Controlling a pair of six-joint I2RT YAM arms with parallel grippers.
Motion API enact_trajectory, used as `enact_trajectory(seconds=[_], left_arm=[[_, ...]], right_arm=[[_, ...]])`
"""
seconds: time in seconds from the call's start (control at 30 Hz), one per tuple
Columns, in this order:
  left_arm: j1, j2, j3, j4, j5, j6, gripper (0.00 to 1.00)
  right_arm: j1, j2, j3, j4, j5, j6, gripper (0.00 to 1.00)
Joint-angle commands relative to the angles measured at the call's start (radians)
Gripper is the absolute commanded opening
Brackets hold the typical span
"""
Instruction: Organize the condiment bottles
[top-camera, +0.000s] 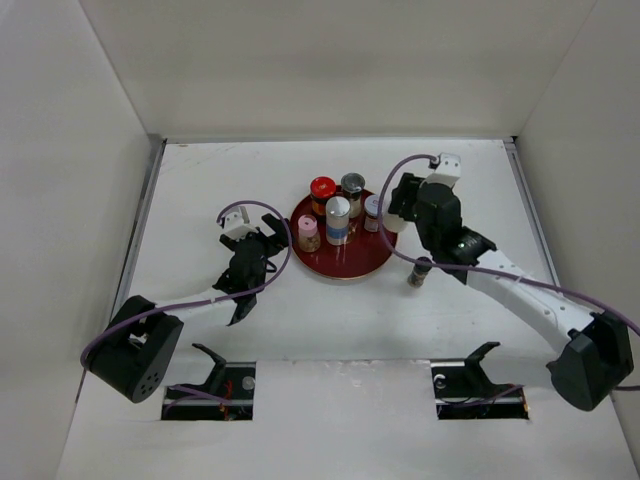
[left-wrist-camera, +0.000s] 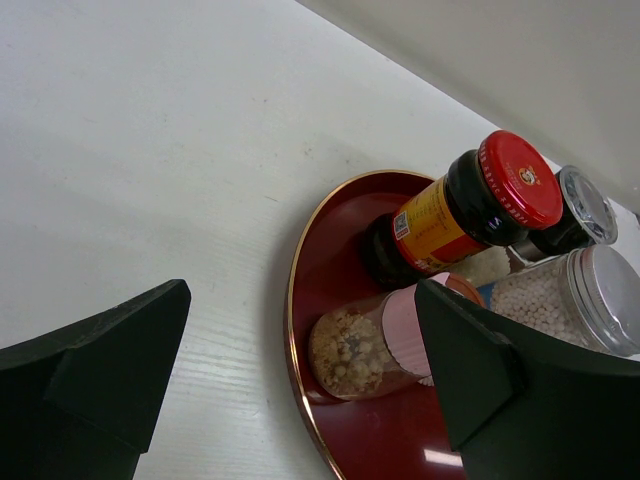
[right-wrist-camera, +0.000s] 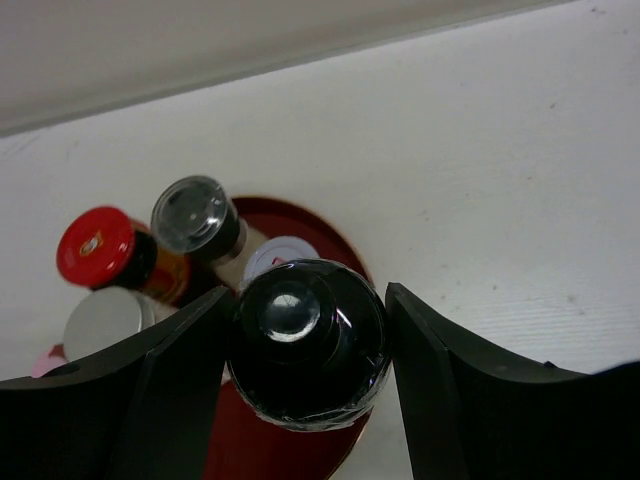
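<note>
- Top external view is showing the surface (top-camera: 200, 190) carrying the round red tray (top-camera: 350, 262) at its middle, between the two arms.
- The left gripper (left-wrist-camera: 300, 290) is hovering just left of the tray. Its jaws are spreading wide with nothing between them, and the pink jar (left-wrist-camera: 370, 345) is sitting ahead of them on the tray.
- The right gripper (right-wrist-camera: 310, 300) is up high beside the tray's right rim. Its jaws are pinching the black bottle (right-wrist-camera: 305, 345) on both sides of its upper body.
- Five bottles are standing close together on the tray. The silver jar (top-camera: 338, 210) is sitting in the middle, with the red bottle (top-camera: 322, 188) and grey shaker (top-camera: 352, 184) behind it. The pink jar is standing at the left and the lilac jar (top-camera: 373, 206) at the right.
- The black bottle is held in the air just off the tray's right rim.
- Progress, as I am judging it: five of seven are sitting gathered, so the job is looking mostly done. The black bottle and another small bottle are waiting to join them, and bare tray is showing at the front.
</note>
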Motion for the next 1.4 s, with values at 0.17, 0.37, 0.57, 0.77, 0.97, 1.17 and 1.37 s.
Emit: enact_trajectory(seconds=[0.17, 0.37, 0.57, 0.77, 0.97, 1.17, 1.37], left_arm=[[0.004, -0.018, 0.007, 0.058, 0.006, -0.009, 0.99], [0.007, -0.024, 0.004, 0.058, 0.003, -0.009, 0.99], [0.007, -0.028, 0.004, 0.056, 0.004, -0.009, 0.99], [0.007, -0.026, 0.004, 0.058, 0.006, -0.009, 0.99], [0.005, -0.023, 0.004, 0.058, 0.006, -0.009, 0.99], [0.007, -0.024, 0.004, 0.058, 0.003, -0.009, 0.99], [0.010, -0.031, 0.000, 0.058, -0.002, -0.009, 0.99]], right_arm=[[0.142, 0.040, -0.013, 0.136, -0.047, 0.026, 0.51], [0.260, 0.181, -0.011, 0.257, -0.033, 0.039, 0.50], [0.320, 0.293, -0.007, 0.310, 0.033, 0.039, 0.51], [0.352, 0.362, -0.028, 0.340, 0.056, 0.045, 0.55], [0.358, 0.332, -0.044, 0.325, 0.061, 0.033, 0.87], [0.366, 0.085, -0.106, 0.199, 0.091, 0.006, 0.96], [0.270, -0.197, -0.212, -0.065, 0.240, 0.032, 0.93]])
